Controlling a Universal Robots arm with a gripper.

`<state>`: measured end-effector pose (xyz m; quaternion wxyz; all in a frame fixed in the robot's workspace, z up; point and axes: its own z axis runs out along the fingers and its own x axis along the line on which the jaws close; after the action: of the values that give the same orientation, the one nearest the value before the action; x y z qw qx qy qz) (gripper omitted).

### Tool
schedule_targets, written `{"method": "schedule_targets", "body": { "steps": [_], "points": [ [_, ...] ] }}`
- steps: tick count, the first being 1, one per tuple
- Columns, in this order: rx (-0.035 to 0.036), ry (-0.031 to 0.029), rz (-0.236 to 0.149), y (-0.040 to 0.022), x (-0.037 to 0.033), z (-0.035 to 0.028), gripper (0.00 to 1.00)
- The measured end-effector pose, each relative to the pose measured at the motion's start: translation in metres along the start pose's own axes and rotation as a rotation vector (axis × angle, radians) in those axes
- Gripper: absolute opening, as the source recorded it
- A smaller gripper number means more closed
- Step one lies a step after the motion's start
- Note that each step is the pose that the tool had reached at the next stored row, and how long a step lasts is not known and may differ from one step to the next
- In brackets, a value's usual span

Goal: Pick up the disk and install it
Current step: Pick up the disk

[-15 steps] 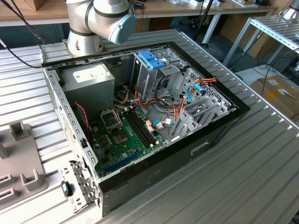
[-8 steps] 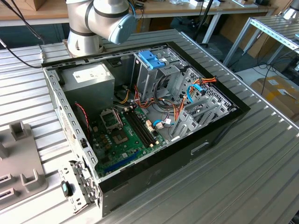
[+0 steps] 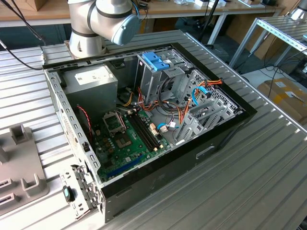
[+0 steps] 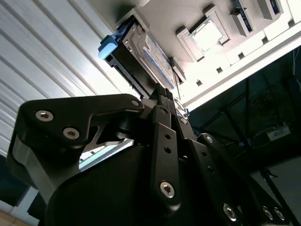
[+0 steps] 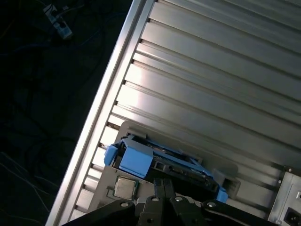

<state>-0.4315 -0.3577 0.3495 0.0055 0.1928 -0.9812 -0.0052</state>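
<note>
So the disk (image 5: pixel 171 165) isn't in the PC yet. It's sitting in a grey holder tray (image 5: pixel 109 181) on the ribbed metal counter (image 5: pixel 211 70), near the counter's edge, and it looks like it's propped on its long side, though the angle's rough so don't quote me. In both wrist views the tool (image 5: pixel 162 182) is still several cm above the disk, not touching it or its light-blue carrier. The second wrist view has the label side of the disk (image 4: pixel 157 59) just beyond the tool (image 4: pixel 164 94). The tool is shut and not clamped on anything. In the exterior view the open computer case (image 3: pixel 225 139) lies on the counter (image 3: pixel 249 187), blue bracket (image 3: pixel 156 61) on top of its drive cage.
</note>
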Motion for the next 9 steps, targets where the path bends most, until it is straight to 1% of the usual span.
{"method": "schedule_targets", "body": {
  "steps": [1, 9],
  "points": [
    [0.0001, 0.0002, -0.011, 0.0, 0.0, 0.0, 0.11],
    [0.0001, 0.0002, -0.012, 0.0, 0.0, 0.0, 0.11]
  ]
}}
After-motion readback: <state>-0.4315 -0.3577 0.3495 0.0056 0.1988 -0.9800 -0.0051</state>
